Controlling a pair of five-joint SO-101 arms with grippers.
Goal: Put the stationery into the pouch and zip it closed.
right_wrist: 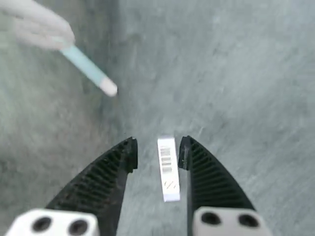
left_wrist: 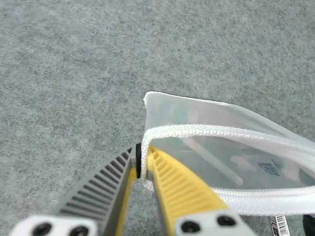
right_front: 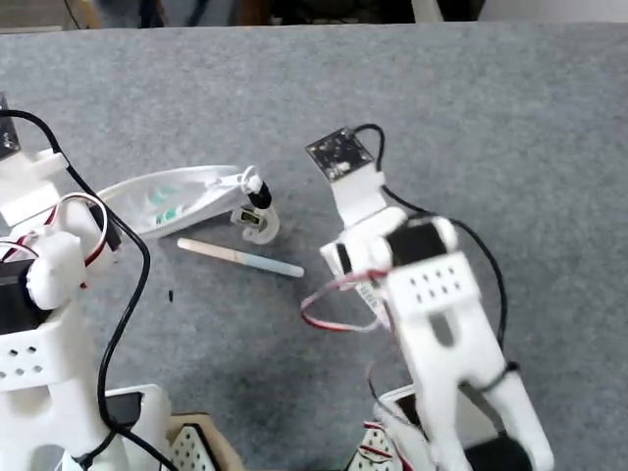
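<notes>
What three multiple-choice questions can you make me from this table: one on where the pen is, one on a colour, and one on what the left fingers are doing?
1. Where is the pen?
A. on the table beside the pouch
B. inside the pouch
C. under the pouch

2. What colours are the left fingers?
A. both black
B. both white
C. one grey, one yellow

3. How do the left fingers stand?
A. open above the pen
B. shut on the pouch's edge
C. shut on nothing

Answers:
1. A: the high view shows the pen lying on the table just next to the pouch.
2. C: the left wrist view shows a grey finger beside a yellow one.
3. B: the two fingers meet on the pouch's corner, pinching it.
</notes>
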